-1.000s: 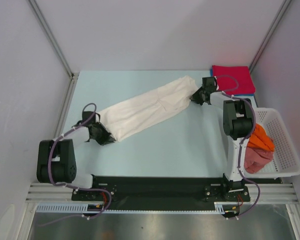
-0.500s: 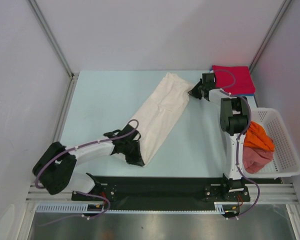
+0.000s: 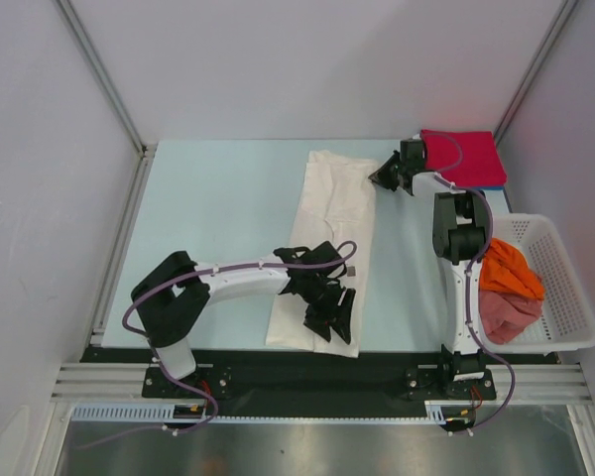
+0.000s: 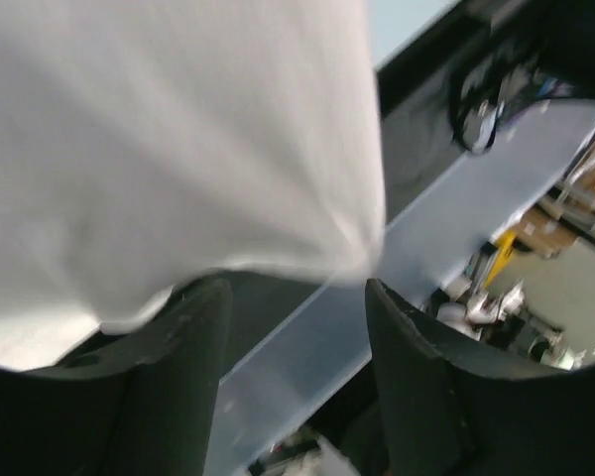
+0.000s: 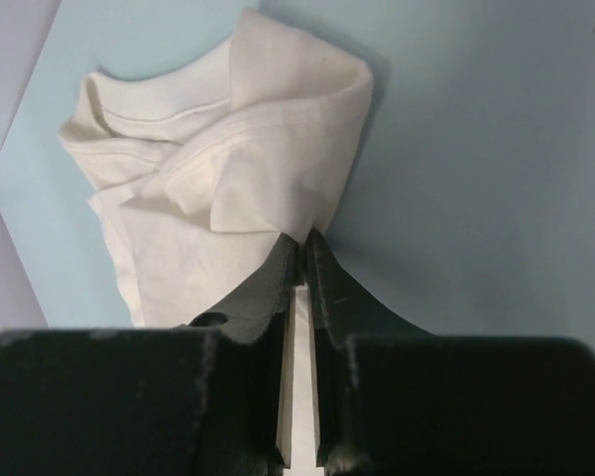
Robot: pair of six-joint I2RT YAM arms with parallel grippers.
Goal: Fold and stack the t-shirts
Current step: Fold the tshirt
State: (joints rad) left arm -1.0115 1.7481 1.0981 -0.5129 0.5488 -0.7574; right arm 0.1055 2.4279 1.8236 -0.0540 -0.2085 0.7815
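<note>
A pair of white trousers, folded into a long strip, lies nearly front to back on the pale blue table. My left gripper [image 3: 332, 312] hovers over its near end, open. In the left wrist view the white trousers lie just past the fingertips [image 4: 178, 357] and nothing is between them. My right gripper [image 3: 382, 178] is shut on the strip's far right corner. In the right wrist view the bunched white trousers are pinched at the gripper's [image 5: 302, 243] tips. A folded red t-shirt [image 3: 466, 157] rests on a blue one [image 3: 498, 185] at the back right.
A white lattice basket [image 3: 565, 297] stands at the right edge, holding an orange t-shirt [image 3: 511, 273] and a pinkish-red one [image 3: 506, 315]. The right arm's upright link [image 3: 461, 238] stands between basket and white trousers. The black base rail [image 3: 278, 372] runs along the near edge.
My left arm swung the trousers' near end from the left to the near middle, turning the strip almost front to back, then opened and let go. The right gripper kept its hold.
</note>
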